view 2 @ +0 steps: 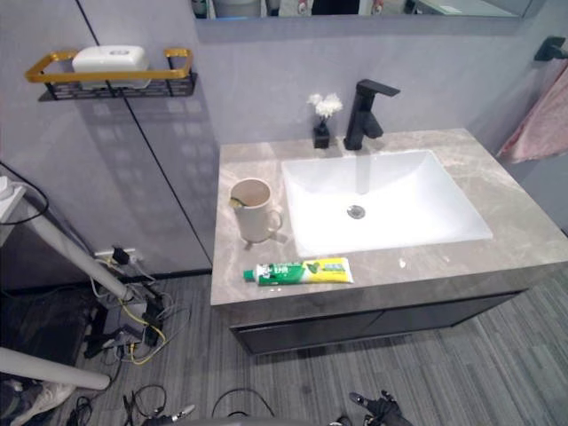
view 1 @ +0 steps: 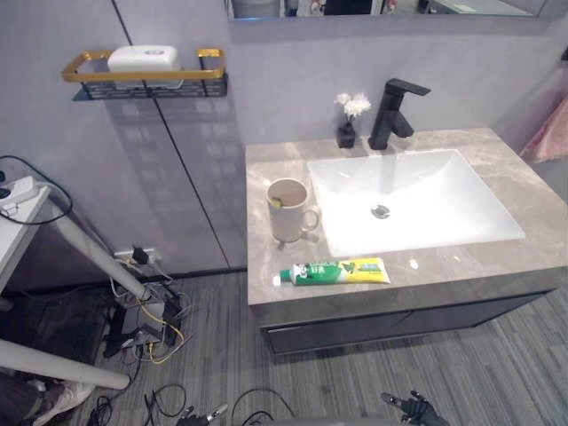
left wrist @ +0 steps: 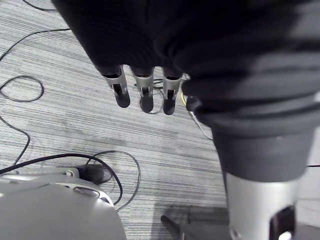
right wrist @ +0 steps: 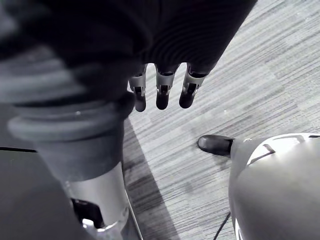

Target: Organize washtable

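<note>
Both arms are down at the robot's sides. The left robot hand [left wrist: 143,95] hangs over the floor with its fingers straight and apart, nothing in it. The right robot hand [right wrist: 161,95] is the same, loose and empty. So nothing on the washstand is touched yet.

Up on the grey tabletop [view 1: 497,151], the toothpaste tube [view 1: 333,272] lies flat near the front edge, cap end toward the robot's left. It sits just in front of the mug [view 1: 288,211], which stands upright beside the left rim of the sink [view 1: 444,204]. Something small and yellowish sits at the mug's lip; I can't tell what. A faucet [view 1: 393,111] and a little flower vase [view 1: 348,124] stand at the back.

My read is that the tube is the loose item and the mug looks like its home. A robot hand should come in from above and close across the tube's narrow width near the middle. It should lift straight up rather than drag, since a shove could send the tube off the edge. Then it can tip the tube into the mug without knocking the handle.
</note>
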`<state>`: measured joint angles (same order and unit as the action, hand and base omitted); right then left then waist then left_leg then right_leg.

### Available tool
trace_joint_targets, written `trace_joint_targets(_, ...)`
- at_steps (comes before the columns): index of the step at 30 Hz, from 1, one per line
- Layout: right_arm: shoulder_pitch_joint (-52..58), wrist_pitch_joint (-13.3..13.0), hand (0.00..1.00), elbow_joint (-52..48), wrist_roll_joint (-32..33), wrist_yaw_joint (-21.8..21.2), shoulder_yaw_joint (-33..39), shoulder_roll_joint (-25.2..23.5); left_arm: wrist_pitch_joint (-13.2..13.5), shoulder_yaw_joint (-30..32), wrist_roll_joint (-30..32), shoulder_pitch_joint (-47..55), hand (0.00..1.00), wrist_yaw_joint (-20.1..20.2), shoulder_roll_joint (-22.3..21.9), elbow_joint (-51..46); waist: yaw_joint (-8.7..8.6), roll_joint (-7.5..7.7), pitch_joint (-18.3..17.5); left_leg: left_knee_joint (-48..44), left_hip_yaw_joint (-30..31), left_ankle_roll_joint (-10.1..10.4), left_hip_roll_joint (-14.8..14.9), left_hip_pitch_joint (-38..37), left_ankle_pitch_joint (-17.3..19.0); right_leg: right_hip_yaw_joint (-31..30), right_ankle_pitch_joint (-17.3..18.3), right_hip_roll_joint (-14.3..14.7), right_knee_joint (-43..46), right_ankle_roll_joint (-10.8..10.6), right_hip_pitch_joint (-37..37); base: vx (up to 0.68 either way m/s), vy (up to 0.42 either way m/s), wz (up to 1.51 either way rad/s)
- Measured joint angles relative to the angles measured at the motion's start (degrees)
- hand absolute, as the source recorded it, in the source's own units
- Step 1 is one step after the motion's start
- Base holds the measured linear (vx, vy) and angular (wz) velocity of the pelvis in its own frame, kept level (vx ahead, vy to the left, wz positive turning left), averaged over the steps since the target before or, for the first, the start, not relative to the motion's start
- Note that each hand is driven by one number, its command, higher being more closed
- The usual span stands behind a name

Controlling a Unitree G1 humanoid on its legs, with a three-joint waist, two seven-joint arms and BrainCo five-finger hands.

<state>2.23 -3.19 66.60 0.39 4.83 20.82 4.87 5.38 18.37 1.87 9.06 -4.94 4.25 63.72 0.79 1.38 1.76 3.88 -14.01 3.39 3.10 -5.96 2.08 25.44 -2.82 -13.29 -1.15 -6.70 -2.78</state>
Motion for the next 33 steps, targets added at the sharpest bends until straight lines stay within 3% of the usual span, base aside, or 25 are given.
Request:
trace_joint_targets(11,2.4,-0.18,0.0,0.0,-0.97,0.21,1.68,-0.19,0.68,3.18,-0.23,1.17,0.0,0.03,-0.81,-0.1,-0.03,0.02,0.02,-0.98,1.48,0.0,0.01,0.46,0.01,1.46,-0.07,-0.18,-0.35,-0.12,-0.63,-0.02,-0.015,0.06)
trace_joint_targets(15,3.04,-0.31,0.0,-0.04,-0.95,0.23,1.99,-0.56,0.67,7.26,-1.17,1.6,0.0,-0.18,-1.95,-0.09,0.05,-0.09,-0.03,-1.04,1.89,0.0,-0.11,0.78,0.01,2.28,-0.4,-0.19,-1.08,-0.67,-0.88,-0.02,-0.026,0.06)
trace_joint_targets(20,3.83,-0.52,0.0,-0.74,-0.96,0.23,3.92,-1.08,0.29,20.57,-3.62,2.94,0.0,-1.83,-1.63,-4.2,0.69,-0.43,-0.15,-1.82,2.89,0.02,-0.03,1.83,0.04,3.06,-0.4,-0.17,-1.44,-0.66,-1.36,0.02,-0.027,0.1)
trace_joint_targets(24,5.44,-0.84,0.0,-3.2,-0.99,0.22,3.86,-1.22,0.17,30.95,-5.16,3.39,0.0,-4.97,0.79,-20.32,3.29,-2.01,0.0,-2.34,3.51,0.03,0.13,2.22,0.07,4.32,-0.39,-0.19,-1.5,-0.65,-1.92,-0.02,-0.03,0.12)
trace_joint_targets(26,6.69,-1.0,0.0,-4.99,-1.02,0.23,3.53,-2.06,0.34,36.21,-5.55,3.25,0.0,-8.58,0.94,-38.15,4.74,-2.41,-0.79,-3.29,4.54,0.07,0.69,3.65,0.14,5.2,-0.26,-0.19,-1.2,-0.74,-1.64,-0.04,-0.042,0.22)
trace_joint_targets(30,6.75,-1.01,0.0,-7.15,-1.02,0.19,2.83,-3.7,0.68,40.34,-0.3,3.34,0.0,-14.02,0.95,-64.0,6.06,-2.84,-1.33,-4.77,5.32,-0.02,0.78,4.64,0.55,6.92,-0.12,-0.73,-0.92,-0.83,-2.52,-0.05,-0.018,0.2)
trace_joint_targets(31,6.79,-1.01,0.0,-7.72,-1.02,0.09,2.27,-3.89,0.69,40.34,2.62,3.34,0.0,-15.35,0.96,-70.74,6.26,-3.71,-1.27,-5.0,5.74,-0.08,0.62,4.68,0.59,7.56,-0.12,-0.81,-0.92,-0.84,-3.16,-0.05,0.0,0.23)
trace_joint_targets(33,6.65,-0.96,0.0,-7.92,-1.01,-0.01,0.98,-3.97,0.68,40.26,5.71,3.31,0.0,-16.6,0.96,-79.1,6.46,-3.9,-2.04,-5.28,6.11,-0.21,0.49,4.74,0.68,7.94,-0.13,-0.85,-0.93,-0.84,-3.58,-0.04,-0.007,0.21)
